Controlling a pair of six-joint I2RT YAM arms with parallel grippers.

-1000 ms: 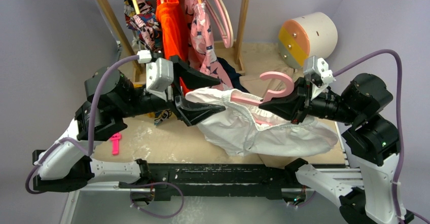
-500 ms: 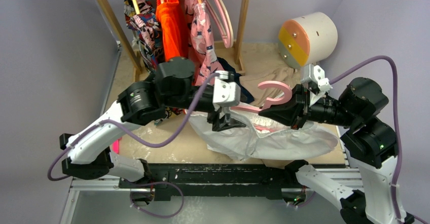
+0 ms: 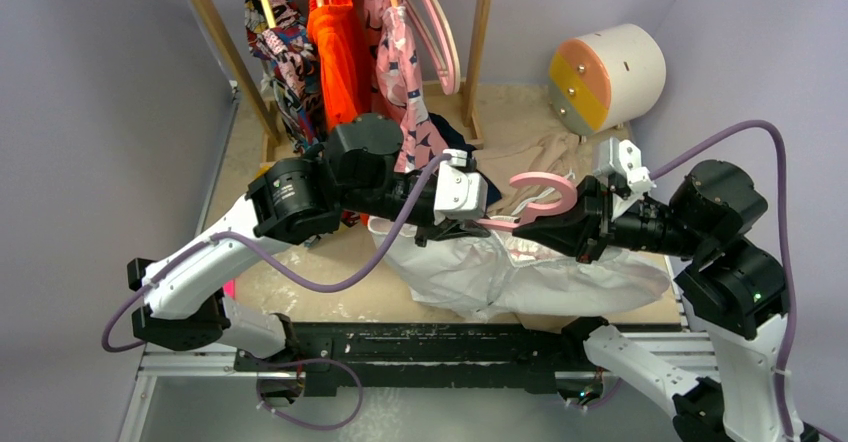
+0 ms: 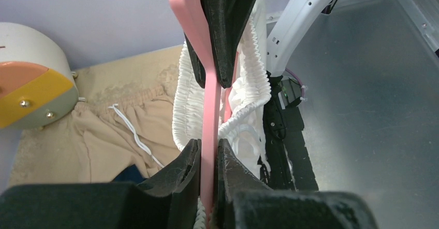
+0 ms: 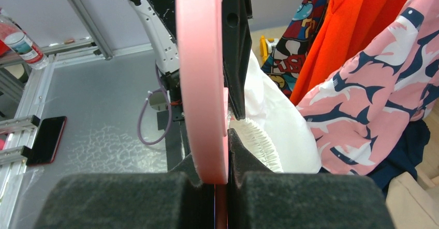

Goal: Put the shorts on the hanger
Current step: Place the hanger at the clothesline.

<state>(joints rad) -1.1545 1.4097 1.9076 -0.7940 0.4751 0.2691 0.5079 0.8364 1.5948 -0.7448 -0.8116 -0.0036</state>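
Left claw [image 4: 208, 146] is pressed shut on 1 slim arm of the pink hanger [image 3: 546, 180], and the right claw [image 5: 213, 154] pinches it near the hook. I see the white shorts [image 3: 540, 277] hanging from it above the counter's [image 3: 300, 280] near edge, with the waistband around the arm.

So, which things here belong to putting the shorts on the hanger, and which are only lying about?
Belong to the job: white shorts; pink hanger; left gripper and right gripper, both shut on the hanger.
Only lying about: tan garment; round drum with an orange-and-yellow face; orange garment and pink shark-print garment hanging on the wooden rack.
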